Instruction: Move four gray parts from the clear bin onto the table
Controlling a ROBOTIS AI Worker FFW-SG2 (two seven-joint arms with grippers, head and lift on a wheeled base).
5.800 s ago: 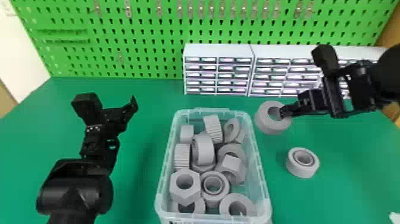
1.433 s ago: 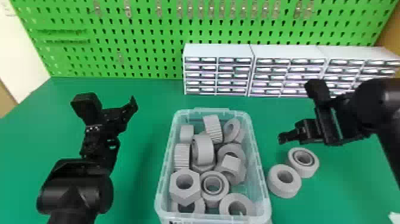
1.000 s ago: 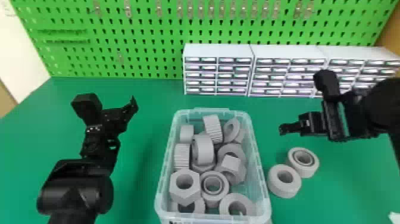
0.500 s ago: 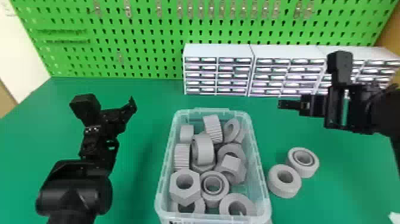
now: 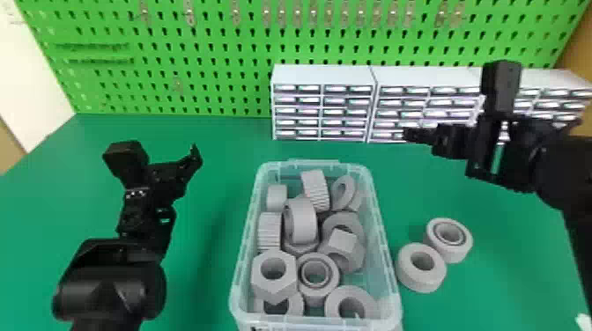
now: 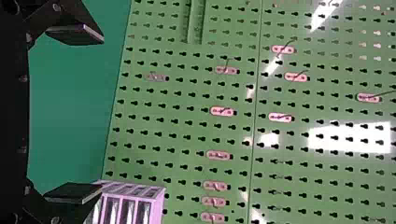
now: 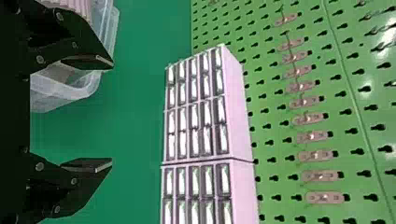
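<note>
Clear bin (image 5: 382,229) on green table (image 5: 211,185), gray parts (image 5: 304,220) heaped inside (hex nut (image 5: 284,286) near left corner). Two gray rings (image 5: 420,275) on table, right of bin, side by side. Left gripper (image 5: 196,155) left of bin, fingers spread. Right gripper (image 5: 412,135) beyond rings, fingers spread too, white drawer units (image 5: 323,75) behind.

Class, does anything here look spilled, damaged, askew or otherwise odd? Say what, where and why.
Nothing looks spilled or damaged; the two gray rings lying flat beside the clear bin suit the task. One small oddity: a white object at the head view's bottom right corner, too cut off to identify.
</note>
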